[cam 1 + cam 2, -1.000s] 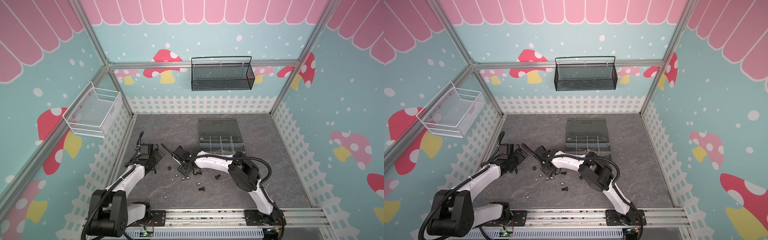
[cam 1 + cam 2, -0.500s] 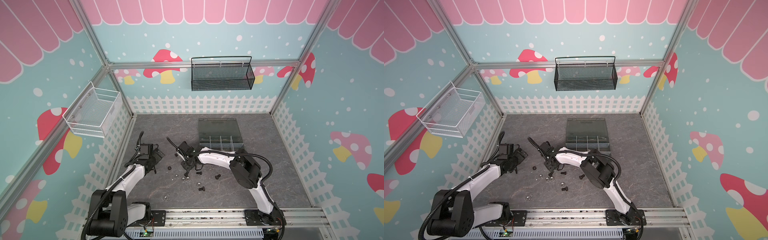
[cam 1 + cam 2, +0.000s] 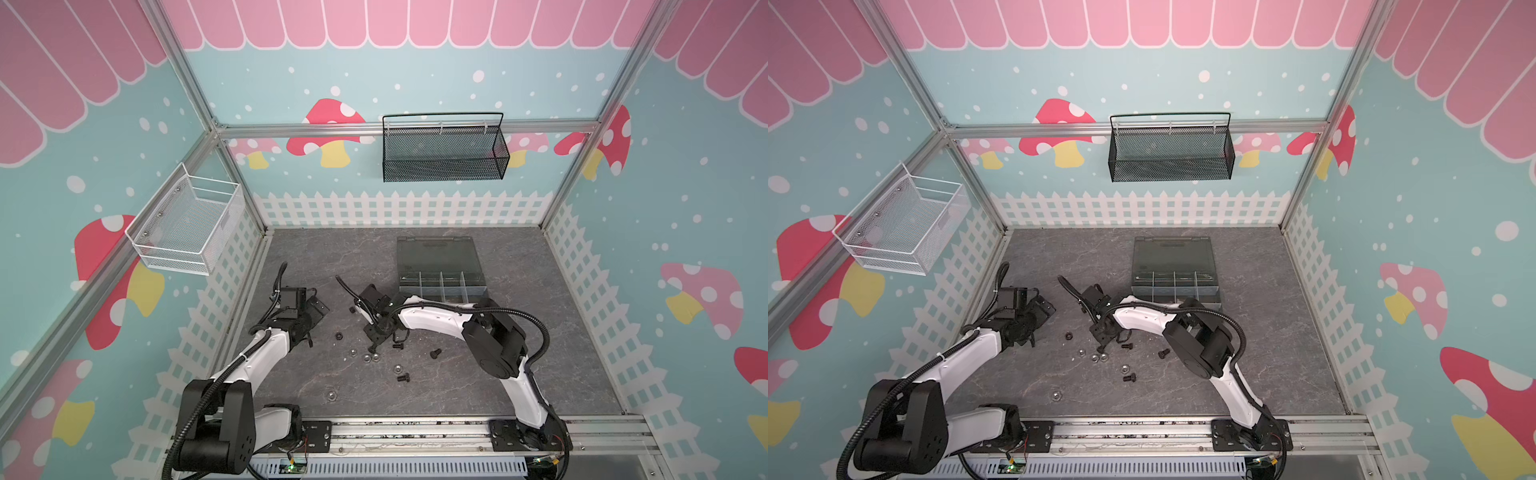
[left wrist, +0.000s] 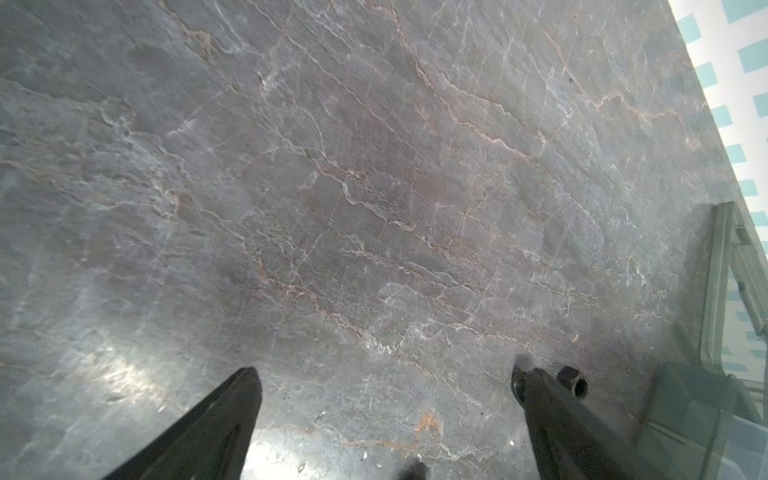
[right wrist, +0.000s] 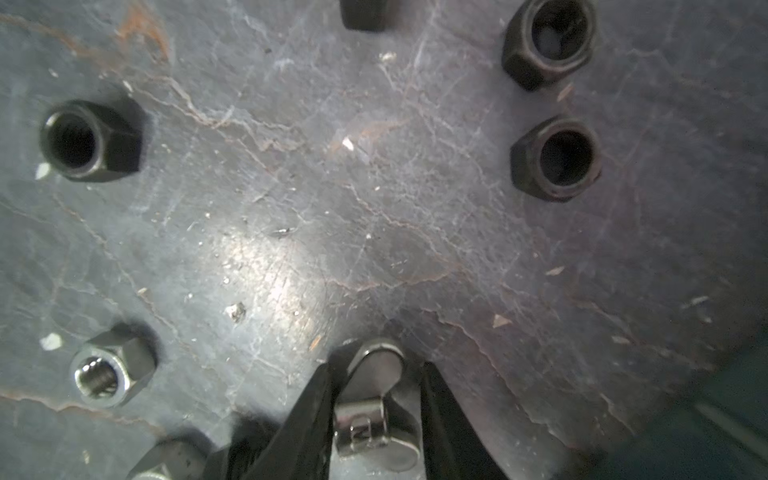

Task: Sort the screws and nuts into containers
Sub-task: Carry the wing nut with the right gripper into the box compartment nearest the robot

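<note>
My right gripper (image 5: 378, 370) had narrowed, now closing on a shiny silver hex-head screw (image 5: 374, 434); left gripper (image 4: 386, 374) stayed wide, empty.

Grey, pale-veined stone-look tabletop (image 3: 540, 353); black nuts (image 5: 93, 141), silver nuts (image 5: 110, 370), a shiny silver screw (image 5: 374, 419); dark grey translucent box (image 3: 436, 257); teal walls (image 3: 457, 83) with pink scallops, red mushrooms.

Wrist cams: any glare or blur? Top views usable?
Right wrist view: glare patch on the table; the silver screw in the right pincer is soft, black nuts sharper. Left wrist view: glare near the left pincer, fingers dark. Both top views: evenly lit, sharp.
</note>
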Robot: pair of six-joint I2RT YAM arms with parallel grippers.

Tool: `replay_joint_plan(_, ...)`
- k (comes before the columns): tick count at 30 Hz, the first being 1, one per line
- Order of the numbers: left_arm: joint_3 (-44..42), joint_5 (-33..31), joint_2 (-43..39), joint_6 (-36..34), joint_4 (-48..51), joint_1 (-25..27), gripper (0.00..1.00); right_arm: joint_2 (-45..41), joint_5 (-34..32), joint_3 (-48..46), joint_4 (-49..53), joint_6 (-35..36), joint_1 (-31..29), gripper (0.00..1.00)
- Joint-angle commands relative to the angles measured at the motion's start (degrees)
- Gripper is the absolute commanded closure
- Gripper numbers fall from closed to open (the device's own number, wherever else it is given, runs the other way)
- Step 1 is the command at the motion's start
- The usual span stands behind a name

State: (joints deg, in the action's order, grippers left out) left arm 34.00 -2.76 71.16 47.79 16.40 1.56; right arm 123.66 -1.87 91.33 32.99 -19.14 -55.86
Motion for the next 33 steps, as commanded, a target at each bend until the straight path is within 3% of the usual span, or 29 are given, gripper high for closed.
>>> replay_joint_plan(1, -0.68, -0.13, 0.12, 1.02, -0.76, -0.42, 0.00, -0.56, 0.93, -1.84, 2.95, -0.45, -0.18, 0.68)
replay_joint_plan(7, -0.86, -0.14, -0.12, 0.90, -0.66, -0.42, 0.00, -0.56, 0.74, -1.68, 1.94, -0.55, -0.26, 0.84)
replay_joint_plan(20, -1.00, -0.20, -0.67, 0.55, -0.43, -0.56, 0.00, -8.22, -3.77, -2.52, 1.64, -1.93, 1.02, 0.94)
replay_joint_plan(33, -0.89, 0.06, -1.02, 0.55, -0.30, -0.73, 0.00, -27.69, -3.98, -17.72, -0.69, -6.26, 13.73, 0.95)
